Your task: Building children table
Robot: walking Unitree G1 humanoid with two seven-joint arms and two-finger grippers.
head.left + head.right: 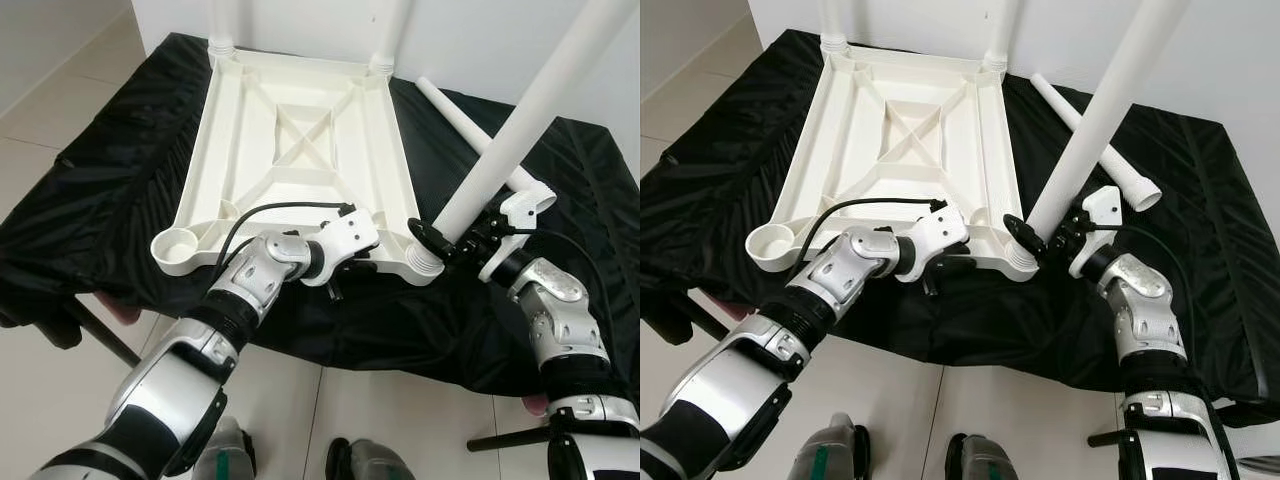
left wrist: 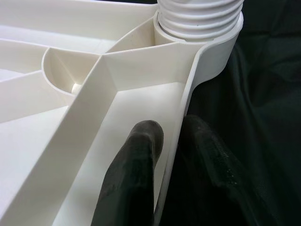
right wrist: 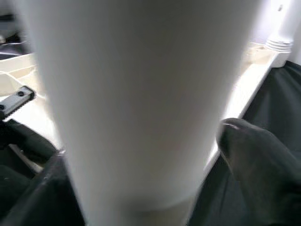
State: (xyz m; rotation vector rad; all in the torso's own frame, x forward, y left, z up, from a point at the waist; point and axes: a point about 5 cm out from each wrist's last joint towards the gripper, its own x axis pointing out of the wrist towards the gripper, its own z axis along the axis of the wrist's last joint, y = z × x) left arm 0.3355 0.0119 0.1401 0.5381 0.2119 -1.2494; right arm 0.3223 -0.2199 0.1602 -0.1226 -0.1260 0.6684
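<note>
The white plastic table top [image 1: 300, 140] lies upside down on a black cloth. Two white legs [image 1: 392, 30] stand in its far corners. A third leg [image 1: 530, 110] leans in the near right corner socket [image 1: 424, 262], its threaded end [image 2: 200, 16] seated in the socket. My right gripper [image 1: 448, 240] is shut on this leg just above the socket. My left gripper [image 1: 345, 272] is shut on the table top's near rim [image 2: 176, 141], one finger [image 2: 136, 174] inside and one outside. A loose fourth leg [image 1: 470, 125] lies on the cloth at the right.
The black cloth [image 1: 110, 190] drapes over a low support with dark legs [image 1: 100, 335] on the tiled floor. A white wall [image 1: 480, 40] rises behind. The near left corner socket [image 1: 178, 245] stands open. My feet [image 1: 370, 462] show at the bottom.
</note>
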